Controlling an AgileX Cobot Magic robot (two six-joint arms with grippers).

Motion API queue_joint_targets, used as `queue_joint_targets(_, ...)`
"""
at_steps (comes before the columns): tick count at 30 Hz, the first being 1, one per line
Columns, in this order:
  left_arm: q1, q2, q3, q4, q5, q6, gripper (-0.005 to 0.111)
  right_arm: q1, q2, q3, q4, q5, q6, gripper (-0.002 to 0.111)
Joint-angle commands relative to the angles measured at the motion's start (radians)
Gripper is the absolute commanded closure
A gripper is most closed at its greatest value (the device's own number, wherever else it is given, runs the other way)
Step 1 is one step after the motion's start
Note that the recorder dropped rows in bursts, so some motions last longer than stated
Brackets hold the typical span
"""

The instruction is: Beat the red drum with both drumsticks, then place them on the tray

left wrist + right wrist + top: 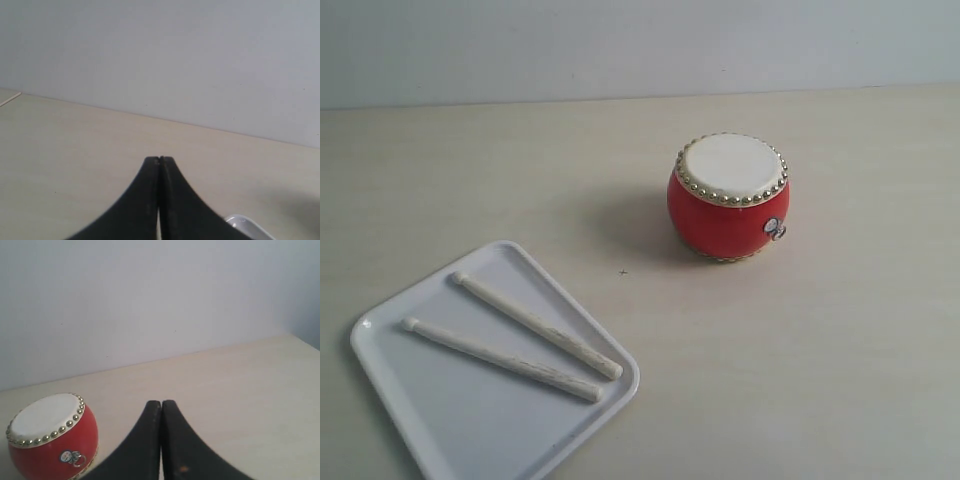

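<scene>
The red drum (728, 199) stands upright on the table right of centre, cream skin up, its small metal ring facing front right; the right wrist view shows the drum (50, 437) too. Two pale wooden drumsticks (535, 325) (500, 359) lie side by side on the white tray (440, 420) at the front left. Neither arm appears in the exterior view. My left gripper (159, 159) is shut and holds nothing, above bare table, with a corner of the tray (247, 226) just beside it. Likewise shut and holding nothing, my right gripper (161, 402) sits apart from the drum.
The pale wooden table (840, 350) runs back to a plain light wall (620, 45). A tiny dark mark (623, 272) lies on the table between tray and drum.
</scene>
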State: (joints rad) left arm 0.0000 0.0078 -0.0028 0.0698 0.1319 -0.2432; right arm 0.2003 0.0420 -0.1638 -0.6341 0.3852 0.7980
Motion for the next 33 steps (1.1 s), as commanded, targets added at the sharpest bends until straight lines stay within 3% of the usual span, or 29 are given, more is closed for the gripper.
queue_joint_targets(1, 0.002, 0.002, 0.003, -0.004, 0.001, 0.003, 0.107, -0.037, -0.042, 0.09, 0.006, -0.082, 0.017, 0.108)
queue_joint_targets(7, 0.002, 0.002, 0.003, -0.004, 0.004, 0.003, 0.107, -0.037, -0.042, 0.164, 0.015, -0.285, 0.019, 0.108)
queue_joint_targets(20, 0.002, 0.002, 0.003, -0.004, 0.004, 0.003, 0.107, -0.037, -0.042, 0.164, 0.122, -0.282, 0.018, 0.108)
queue_joint_targets(27, 0.002, 0.002, 0.003, -0.004, 0.004, 0.003, 0.107, -0.037, -0.042, 0.164, 0.558, -0.249, -0.598, 0.108)
queue_joint_targets(33, 0.002, 0.002, 0.003, -0.004, 0.004, 0.003, 0.107, -0.037, -0.042, 0.164, 0.618, -0.24, -0.7, 0.108)
